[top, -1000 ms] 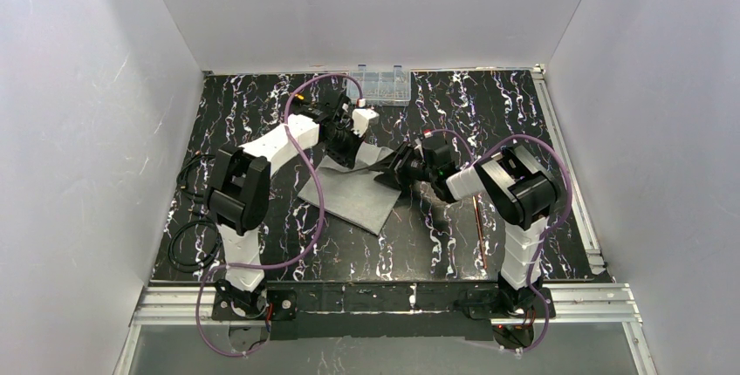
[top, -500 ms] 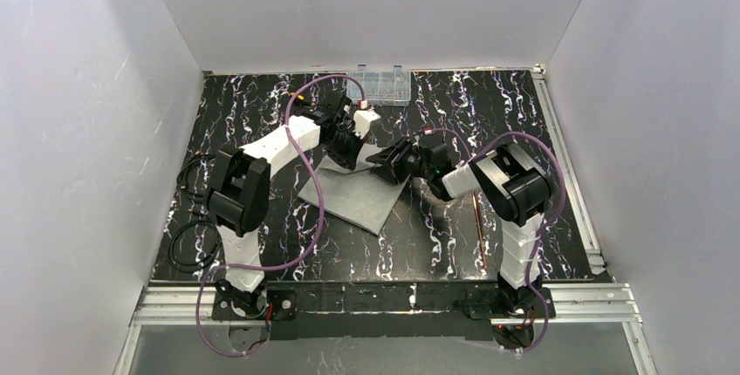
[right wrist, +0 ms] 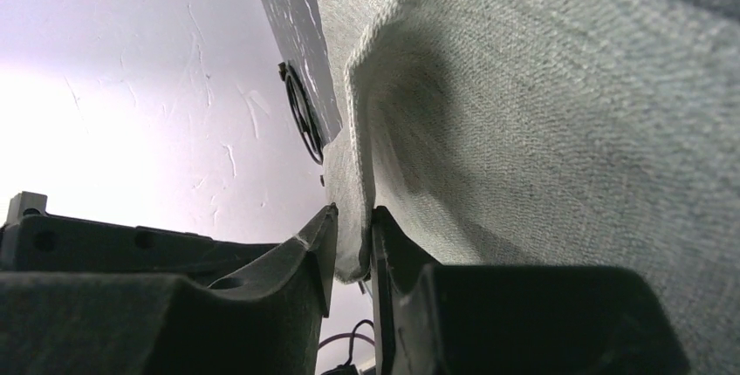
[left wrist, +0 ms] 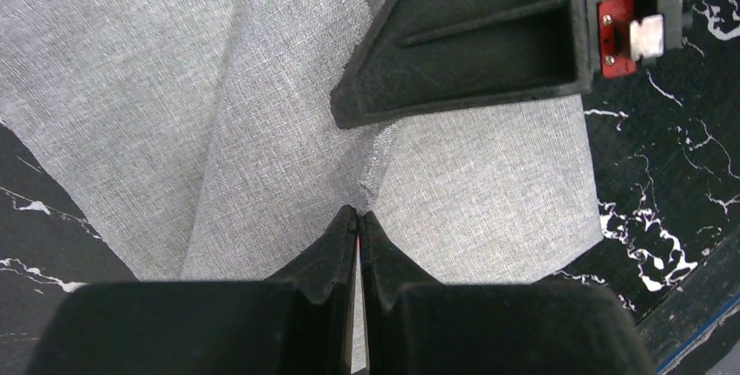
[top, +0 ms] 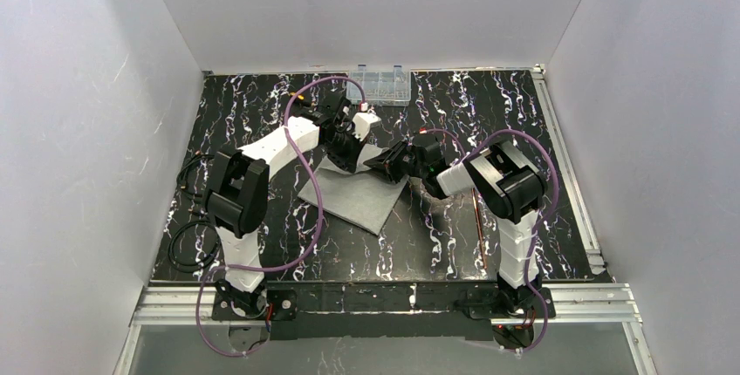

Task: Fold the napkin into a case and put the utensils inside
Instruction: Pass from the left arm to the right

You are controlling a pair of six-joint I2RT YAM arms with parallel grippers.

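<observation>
Black marbled table point(top: 253, 100) carries your napkin point(top: 358, 201) at its middle (flat at the near end, raised at the far end), where your left gripper point(left wrist: 358, 216) is pressed together on a crease and your right gripper point(right wrist: 353, 231) pinches an upturned edge.

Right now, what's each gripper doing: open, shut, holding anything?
Left gripper: closed, pinching the napkin at its hem.
Right gripper: closed on a raised edge of the napkin.
</observation>
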